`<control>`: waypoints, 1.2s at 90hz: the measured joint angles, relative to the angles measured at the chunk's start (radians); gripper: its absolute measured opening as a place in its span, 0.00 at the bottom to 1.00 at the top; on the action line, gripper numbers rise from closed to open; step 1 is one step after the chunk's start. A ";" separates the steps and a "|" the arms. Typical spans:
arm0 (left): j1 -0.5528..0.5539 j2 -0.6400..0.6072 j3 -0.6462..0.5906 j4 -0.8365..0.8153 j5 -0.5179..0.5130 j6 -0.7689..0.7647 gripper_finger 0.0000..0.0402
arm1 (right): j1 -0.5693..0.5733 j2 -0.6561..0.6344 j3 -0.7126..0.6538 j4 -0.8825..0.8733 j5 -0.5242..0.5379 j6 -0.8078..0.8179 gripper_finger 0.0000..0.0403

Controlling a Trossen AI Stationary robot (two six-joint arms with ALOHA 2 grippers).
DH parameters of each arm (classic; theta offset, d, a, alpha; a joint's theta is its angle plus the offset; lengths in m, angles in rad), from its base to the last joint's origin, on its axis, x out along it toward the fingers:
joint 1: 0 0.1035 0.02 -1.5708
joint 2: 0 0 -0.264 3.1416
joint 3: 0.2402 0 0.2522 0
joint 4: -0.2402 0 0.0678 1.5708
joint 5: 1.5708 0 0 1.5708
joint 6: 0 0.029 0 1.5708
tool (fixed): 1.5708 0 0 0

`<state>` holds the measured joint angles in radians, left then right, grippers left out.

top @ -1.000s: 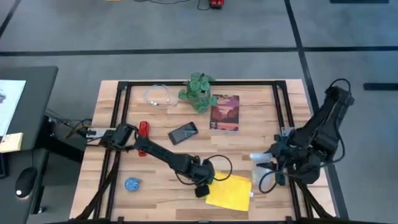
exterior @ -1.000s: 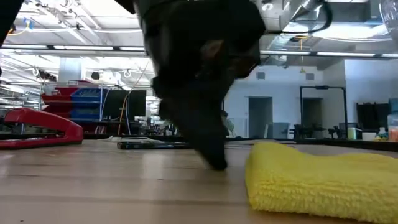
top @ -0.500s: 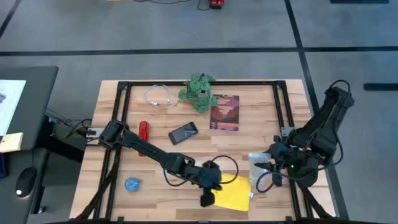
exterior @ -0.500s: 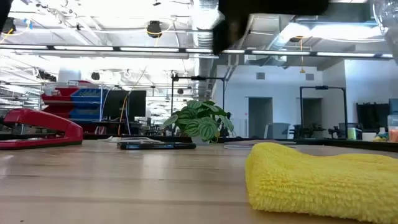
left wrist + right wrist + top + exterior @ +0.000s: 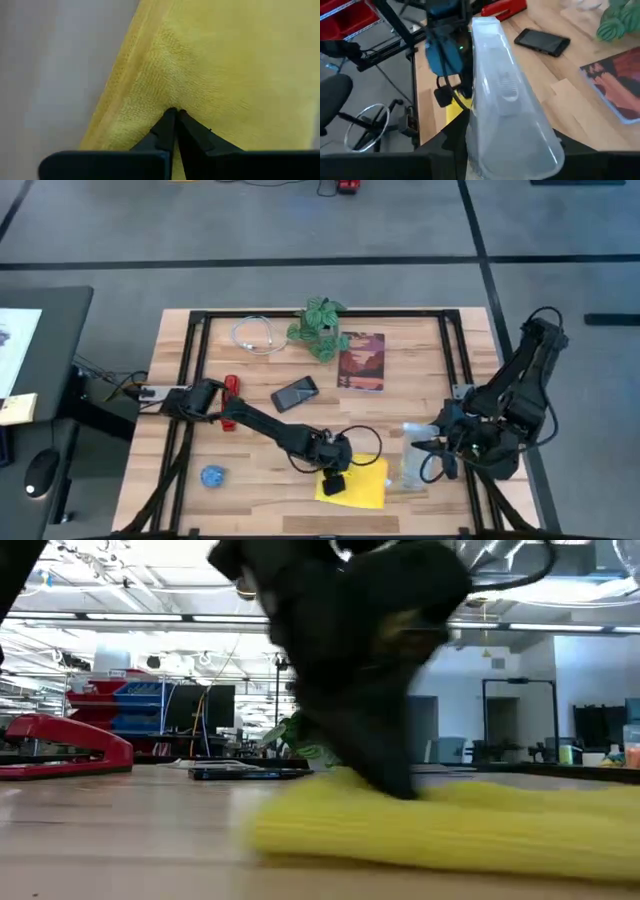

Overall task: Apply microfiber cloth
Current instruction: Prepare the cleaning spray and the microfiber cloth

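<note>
Since half a second ago the left gripper (image 5: pixel 333 482) has come down onto the microfiber cloth (image 5: pixel 358 483), and the cloth has shifted leftward along the table's (image 5: pixel 260 480) near edge. Its fingers (image 5: pixel 169 131) are pressed together, tips touching the yellow fabric near one edge. The right gripper (image 5: pixel 415 455) hangs just beside the cloth, clamped around a clear plastic bottle (image 5: pixel 505 105).

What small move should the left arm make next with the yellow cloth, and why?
Probably keep the cloth pressed on the table and slide it along to wipe the surface. The left pincer is shut and presses on top of the cloth, and the phone lies apart from it, farther up the table. The right pincer holds a clear bottle.
</note>
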<state>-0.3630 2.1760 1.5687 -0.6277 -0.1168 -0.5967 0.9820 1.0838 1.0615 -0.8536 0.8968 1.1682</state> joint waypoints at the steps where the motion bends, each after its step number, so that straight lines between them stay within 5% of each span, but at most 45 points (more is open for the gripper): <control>1: -0.004 -0.004 0.000 -0.022 -0.006 -0.004 0.00 | 0.000 0.004 0.000 0.002 0.008 0.004 0.29; 14: -0.056 -0.034 -0.005 -0.204 -0.072 -0.082 0.00 | -0.012 0.080 0.000 0.013 0.087 0.013 0.29; 51: -0.058 -0.274 -0.134 -0.160 -0.100 -0.243 0.00 | -0.170 0.261 0.000 0.020 0.078 -0.050 0.29; 81: -0.017 -0.477 -0.130 -0.149 -0.233 -0.289 0.00 | -0.209 0.264 -0.074 0.183 0.090 -0.185 0.29; 108: 0.004 -0.530 -0.130 -0.157 -0.236 -0.323 0.00 | -0.195 0.217 -0.143 0.242 0.071 -0.188 0.29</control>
<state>-0.3586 1.6463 1.4391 -0.7845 -0.3523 -0.9201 0.7872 1.3008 0.9184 -0.6119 0.9676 0.9805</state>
